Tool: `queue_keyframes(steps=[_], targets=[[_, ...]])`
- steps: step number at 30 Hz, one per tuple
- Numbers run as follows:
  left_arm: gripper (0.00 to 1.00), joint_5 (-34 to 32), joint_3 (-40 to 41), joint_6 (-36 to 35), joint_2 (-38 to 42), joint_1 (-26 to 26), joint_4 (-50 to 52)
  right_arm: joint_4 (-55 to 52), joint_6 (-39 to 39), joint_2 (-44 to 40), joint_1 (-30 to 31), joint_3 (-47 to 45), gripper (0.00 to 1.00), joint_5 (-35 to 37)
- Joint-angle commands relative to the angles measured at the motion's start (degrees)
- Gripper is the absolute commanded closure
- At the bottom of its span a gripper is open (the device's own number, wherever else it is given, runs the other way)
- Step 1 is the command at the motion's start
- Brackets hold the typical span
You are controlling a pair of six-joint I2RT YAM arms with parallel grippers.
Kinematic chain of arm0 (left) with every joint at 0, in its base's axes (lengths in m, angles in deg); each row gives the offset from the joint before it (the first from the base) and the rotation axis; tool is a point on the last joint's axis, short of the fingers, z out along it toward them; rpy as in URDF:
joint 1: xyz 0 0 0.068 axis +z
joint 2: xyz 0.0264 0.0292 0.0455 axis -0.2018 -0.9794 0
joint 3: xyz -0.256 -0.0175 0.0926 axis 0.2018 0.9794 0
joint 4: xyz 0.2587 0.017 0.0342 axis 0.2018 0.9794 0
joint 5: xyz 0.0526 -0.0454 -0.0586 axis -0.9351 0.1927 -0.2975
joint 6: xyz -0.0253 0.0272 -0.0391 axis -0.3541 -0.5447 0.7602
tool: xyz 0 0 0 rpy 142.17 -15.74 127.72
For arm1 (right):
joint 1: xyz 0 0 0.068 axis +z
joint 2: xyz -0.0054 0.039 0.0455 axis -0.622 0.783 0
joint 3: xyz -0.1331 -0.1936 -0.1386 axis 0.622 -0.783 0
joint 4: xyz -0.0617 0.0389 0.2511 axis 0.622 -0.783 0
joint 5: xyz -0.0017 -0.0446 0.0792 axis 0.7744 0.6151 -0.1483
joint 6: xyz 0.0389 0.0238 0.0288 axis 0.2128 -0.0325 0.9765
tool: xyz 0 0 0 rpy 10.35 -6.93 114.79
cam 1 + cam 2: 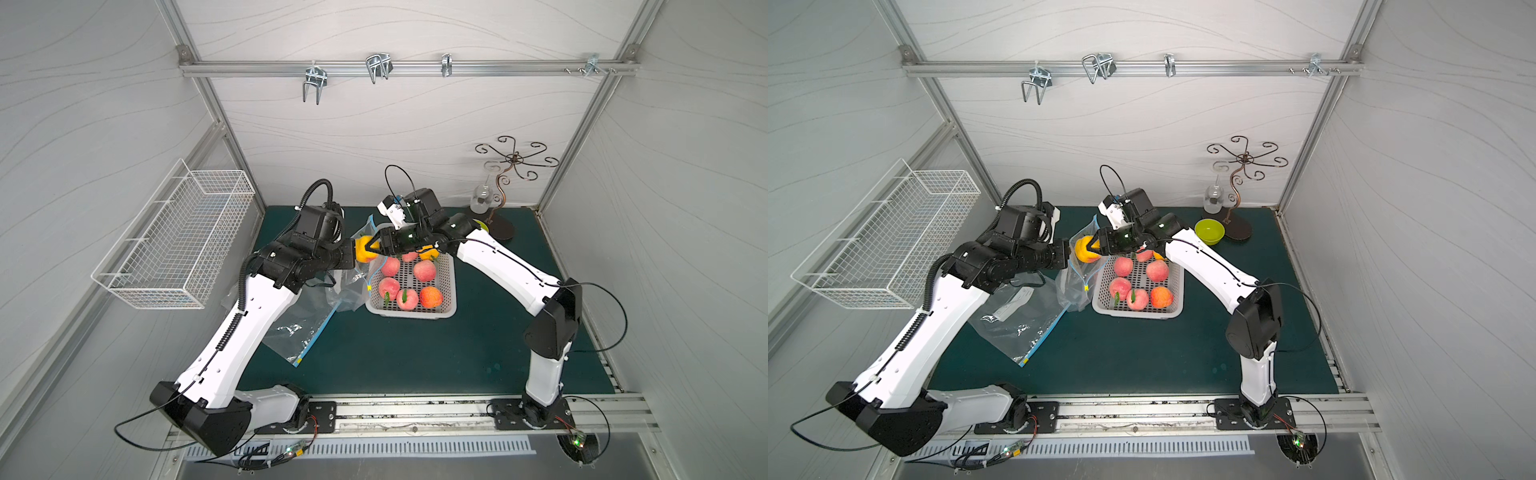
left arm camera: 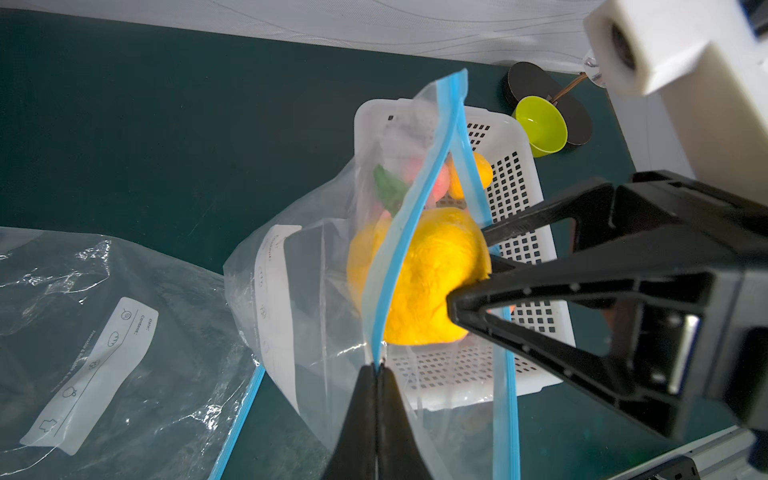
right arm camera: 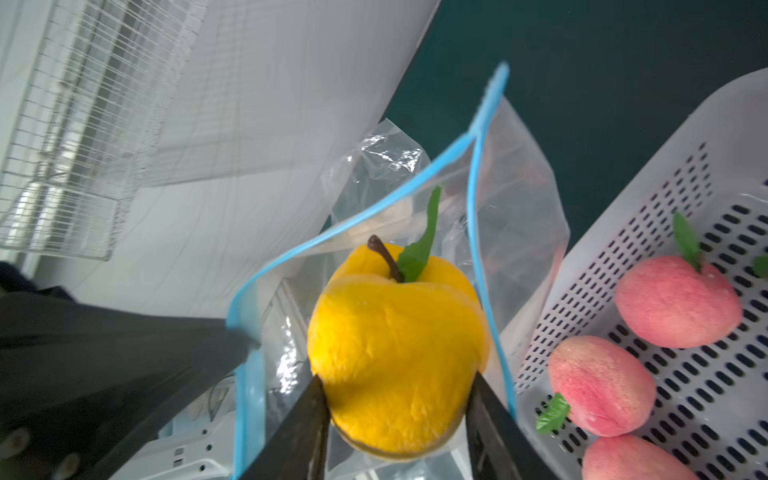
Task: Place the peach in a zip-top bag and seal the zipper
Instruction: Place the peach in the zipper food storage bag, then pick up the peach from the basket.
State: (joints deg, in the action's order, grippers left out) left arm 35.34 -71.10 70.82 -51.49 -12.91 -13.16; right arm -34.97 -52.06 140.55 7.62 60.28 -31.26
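Right wrist view shows the right end effector point(image 3: 395, 378) gripping the yellow peach point(image 3: 395, 345), one finger on each side of the fruit and the jaws about half apart. The stem and leaf point into the open mouth of the bag point(image 3: 515, 232). The fruit sits between the two blue zipper strips, partly inside.

The left end effector point(image 2: 377, 368) is pinched fully together on one lip of the bag at its zipper strip, holding the mouth up. The other lip runs past the fingers of the right end effector.

In both top views the peach and bag are held above the counter point(image 1: 415, 353), just left of the far left corner of the basket point(image 1: 446, 301). The two end effectors meet there from left and right. The bag's lower part drapes down beside the basket's left wall.

Pink peaches point(image 1: 424, 270) lie in the basket. A spare bag point(image 1: 299, 328) lies flat on the counter left of the basket, partly under the left arm. A green bowl point(image 1: 1209, 231) sits to the far right of the basket, just beside the base of a metal stand point(image 1: 1239, 230).
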Motion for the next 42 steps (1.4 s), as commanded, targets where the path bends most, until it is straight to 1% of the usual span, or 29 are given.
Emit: queue_keyframes(steps=[1, 4, 7, 9, 11, 16, 20, 22, 24, 26, 29, 31, 34, 37, 42], targets=[[1.00, 0.30, -1.39, 0.21, 1.37, -0.23, -1.88, -6.28, -3.10, 1.60, 1.35, 3.01, 0.53, 6.73], [1.00, 0.09, -1.82, 0.35, 1.46, -0.23, -2.18, -12.39, -5.73, 4.50, 2.39, 8.20, 0.51, 11.27], [1.00, -1.00, -2.22, 0.45, 2.24, -0.23, -2.88, -19.88, -8.37, 8.33, 3.39, 14.98, 0.46, 16.39], [1.00, -2.90, -2.22, 0.75, 2.80, -0.23, -3.52, -23.15, -9.85, 9.98, 3.81, 18.22, 0.42, 19.21], [1.00, -4.48, -2.14, 0.80, 3.30, -0.23, -3.88, -24.27, -10.54, 10.23, 3.84, 19.83, 0.40, 19.97], [1.00, -7.17, -2.22, 1.04, 3.22, -0.23, -3.55, -22.23, -11.62, 7.45, 3.77, 20.16, 0.31, 18.46], [1.00, -10.61, -2.43, 2.00, 3.77, -0.23, -3.09, -23.83, -12.42, 6.90, 3.67, 21.88, 0.24, 21.70], [1.00, -11.89, -2.27, 2.03, 4.40, -0.21, -3.55, -25.85, -12.93, 7.71, 3.36, 23.41, 0.24, 22.95], [1.00, -11.32, -2.07, 1.67, 4.64, -0.22, -4.29, -26.32, -12.85, 7.41, 2.85, 23.71, 0.24, 22.33], [1.00, -10.51, -2.22, 1.67, 4.30, -0.16, -4.34, -23.84, -12.62, 5.23, 2.47, 21.47, 0.24, 20.53], [1.00, -10.33, -2.09, 1.56, 3.50, -0.19, -4.25, -16.21, -11.00, -0.72, 1.18, 14.18, 0.24, 16.42], [1.00, -10.83, -2.07, 1.28, 3.32, -0.16, -4.16, -11.81, -8.34, -4.93, -1.04, 8.83, 0.25, 14.96], [1.00, -10.70, -1.89, 0.97, 3.23, -0.14, -4.65, -9.29, -5.64, -8.61, -4.89, 2.17, 0.26, 14.56], [1.00, -9.44, -1.77, 1.01, 2.99, -0.15, -5.21, -11.27, -5.21, -8.41, -8.31, -1.32, 0.28, 14.26], [1.00, -8.61, -1.36, 1.15, 2.39, -0.14, -5.42, -15.49, -6.99, -5.06, -10.39, -4.81, 0.31, 18.25]])
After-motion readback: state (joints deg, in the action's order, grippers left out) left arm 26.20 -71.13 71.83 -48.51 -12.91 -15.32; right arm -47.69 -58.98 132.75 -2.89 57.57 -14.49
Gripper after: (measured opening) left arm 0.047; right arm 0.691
